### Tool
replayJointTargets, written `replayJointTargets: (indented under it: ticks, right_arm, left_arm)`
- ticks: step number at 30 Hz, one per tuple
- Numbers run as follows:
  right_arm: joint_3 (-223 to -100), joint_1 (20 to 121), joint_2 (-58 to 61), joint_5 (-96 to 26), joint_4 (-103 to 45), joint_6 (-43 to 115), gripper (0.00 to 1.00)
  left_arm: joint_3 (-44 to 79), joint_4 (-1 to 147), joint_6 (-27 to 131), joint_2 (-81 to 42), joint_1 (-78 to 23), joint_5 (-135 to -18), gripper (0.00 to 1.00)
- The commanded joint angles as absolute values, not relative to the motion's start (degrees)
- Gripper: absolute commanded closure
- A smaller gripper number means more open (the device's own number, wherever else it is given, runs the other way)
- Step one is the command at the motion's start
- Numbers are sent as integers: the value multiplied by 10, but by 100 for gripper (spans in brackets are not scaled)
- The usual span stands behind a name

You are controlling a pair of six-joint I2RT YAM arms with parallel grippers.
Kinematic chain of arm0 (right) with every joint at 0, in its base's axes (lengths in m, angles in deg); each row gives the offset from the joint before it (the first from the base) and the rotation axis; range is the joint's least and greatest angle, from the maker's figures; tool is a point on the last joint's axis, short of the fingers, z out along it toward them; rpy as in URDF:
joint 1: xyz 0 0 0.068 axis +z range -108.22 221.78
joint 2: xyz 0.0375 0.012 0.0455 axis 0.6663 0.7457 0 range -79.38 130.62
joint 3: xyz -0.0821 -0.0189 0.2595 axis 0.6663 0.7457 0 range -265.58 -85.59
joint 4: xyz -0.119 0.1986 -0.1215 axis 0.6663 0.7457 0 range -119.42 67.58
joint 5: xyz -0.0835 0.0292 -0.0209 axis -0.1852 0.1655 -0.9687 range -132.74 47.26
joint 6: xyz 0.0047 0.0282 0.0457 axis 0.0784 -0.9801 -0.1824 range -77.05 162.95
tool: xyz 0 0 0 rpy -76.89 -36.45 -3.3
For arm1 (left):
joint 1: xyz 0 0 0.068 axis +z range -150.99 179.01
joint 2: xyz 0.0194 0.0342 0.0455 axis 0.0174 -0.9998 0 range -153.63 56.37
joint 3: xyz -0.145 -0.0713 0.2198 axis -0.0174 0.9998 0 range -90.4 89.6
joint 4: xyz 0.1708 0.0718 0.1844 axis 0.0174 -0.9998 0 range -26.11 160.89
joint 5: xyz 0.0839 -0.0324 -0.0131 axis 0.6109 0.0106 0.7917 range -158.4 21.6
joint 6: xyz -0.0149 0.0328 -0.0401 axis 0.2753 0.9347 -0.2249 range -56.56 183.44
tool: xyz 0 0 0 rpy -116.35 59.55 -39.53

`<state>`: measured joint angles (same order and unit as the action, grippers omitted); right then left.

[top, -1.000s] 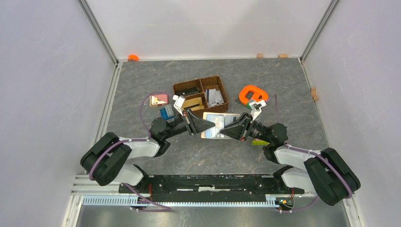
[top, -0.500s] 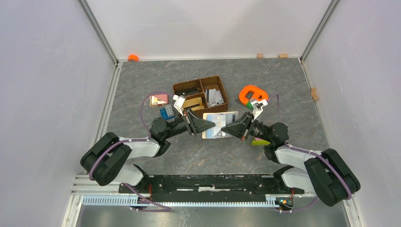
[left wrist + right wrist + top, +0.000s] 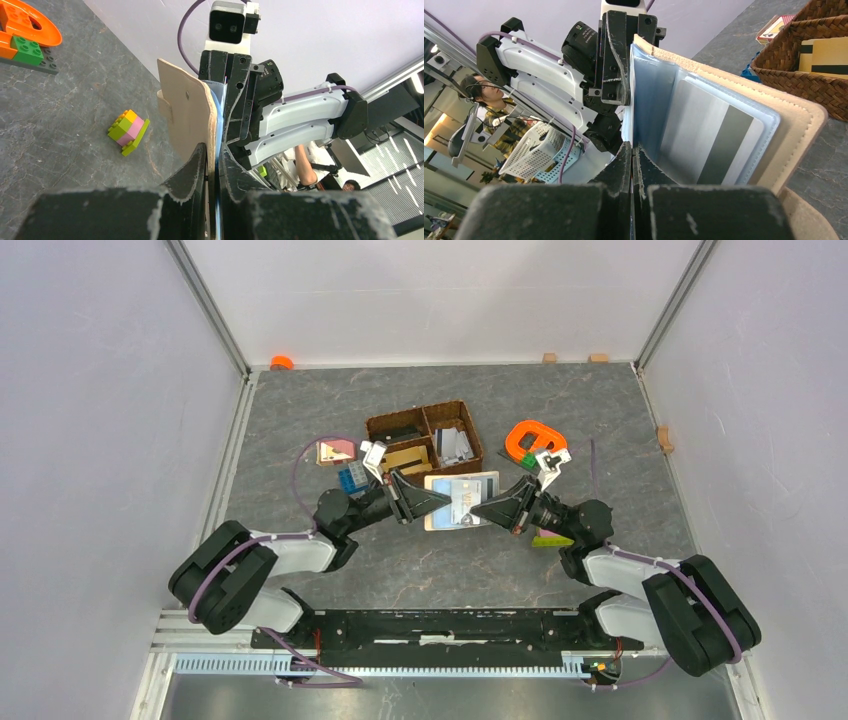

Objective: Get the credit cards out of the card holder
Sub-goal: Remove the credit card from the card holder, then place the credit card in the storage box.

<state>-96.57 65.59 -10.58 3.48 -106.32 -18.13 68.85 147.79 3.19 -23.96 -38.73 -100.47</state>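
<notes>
The beige card holder [image 3: 462, 490] hangs open above the table between my two grippers. My left gripper [image 3: 447, 502] is shut on its left edge; in the left wrist view the jaws [image 3: 214, 152] pinch the beige cover [image 3: 187, 112] together with a pale blue sleeve. My right gripper [image 3: 474, 511] reaches in from the right, shut [image 3: 632, 150] on a thin leaf inside the holder. Whether that leaf is a card or a sleeve I cannot tell. A silver credit card with a dark stripe [image 3: 716, 145] sits in a blue pocket.
A brown woven divided basket [image 3: 425, 437] with boxes stands just behind the holder. An orange piece [image 3: 535, 437] lies at the right and blue bricks [image 3: 352, 479] and a small box [image 3: 336, 451] at the left. A green-pink brick stack [image 3: 128, 132] lies under my right arm.
My right gripper has closed on the leaf inside the holder. The holder and both grippers have shifted slightly toward the far side.
</notes>
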Motion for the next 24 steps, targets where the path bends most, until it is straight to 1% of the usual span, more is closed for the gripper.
replayJointTargets:
  ticks: [1, 6, 8, 12, 15, 18, 21, 24]
  right_arm:
    - [-961, 648, -107, 27, -1099, -184, 100]
    - [-962, 633, -112, 18, -1033, -159, 100]
    - [-965, 626, -115, 13, -997, -143, 100]
    - [-980, 613, -125, 2, -936, -100, 100]
    - [-1050, 614, -121, -13, -764, -9, 100]
    - [-1114, 614, -107, -36, -671, 42, 100]
    - [-1187, 613, -72, -74, -581, 81, 100]
    - [-1267, 614, -12, -84, -517, 99, 100]
  left_arm:
    - [703, 1532, 16, -215, -377, -991, 98]
    - [721, 1509, 24, -185, -361, -966, 98]
    - [725, 1451, 44, -156, -356, -940, 98]
    - [727, 1287, 110, -78, -351, -864, 98]
    - [723, 1154, 167, 6, -350, -785, 98]
    - [729, 1054, 192, 88, -350, -688, 98]
    - [748, 1030, 193, 150, -350, -614, 98]
    - [755, 1011, 190, 188, -350, -578, 98]
